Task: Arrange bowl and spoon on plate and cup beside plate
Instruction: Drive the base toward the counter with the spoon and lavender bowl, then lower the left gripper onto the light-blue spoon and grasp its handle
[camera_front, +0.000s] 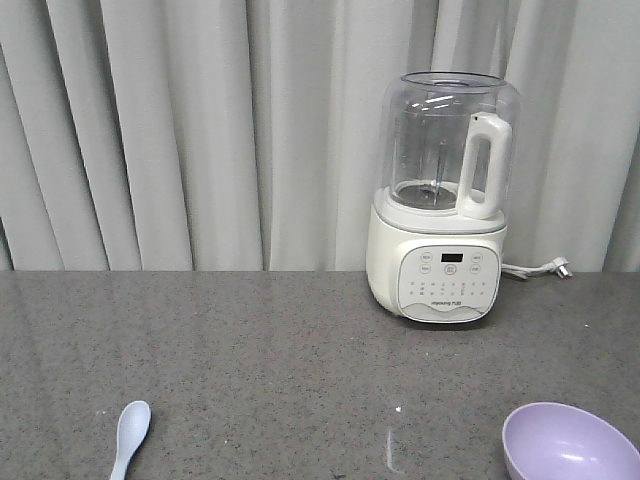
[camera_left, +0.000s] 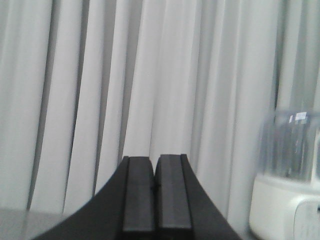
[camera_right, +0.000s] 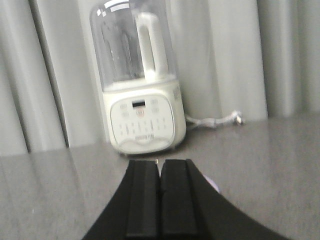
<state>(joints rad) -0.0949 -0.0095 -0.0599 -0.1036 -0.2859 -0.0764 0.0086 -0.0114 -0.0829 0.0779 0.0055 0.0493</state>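
Nothing is arranged yet: the spoon (camera_front: 130, 432) lies near left on the counter (camera_front: 300, 340), and the bowl (camera_front: 568, 446) sits near right, well apart. No plate or cup is in view. The left gripper (camera_left: 155, 170) and right gripper (camera_right: 160, 172) hover empty, fingers pressed together.

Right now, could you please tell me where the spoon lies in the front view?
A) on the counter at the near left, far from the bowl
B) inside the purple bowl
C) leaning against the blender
A: the spoon lies alone at near left on the counter, the bowl at near right.
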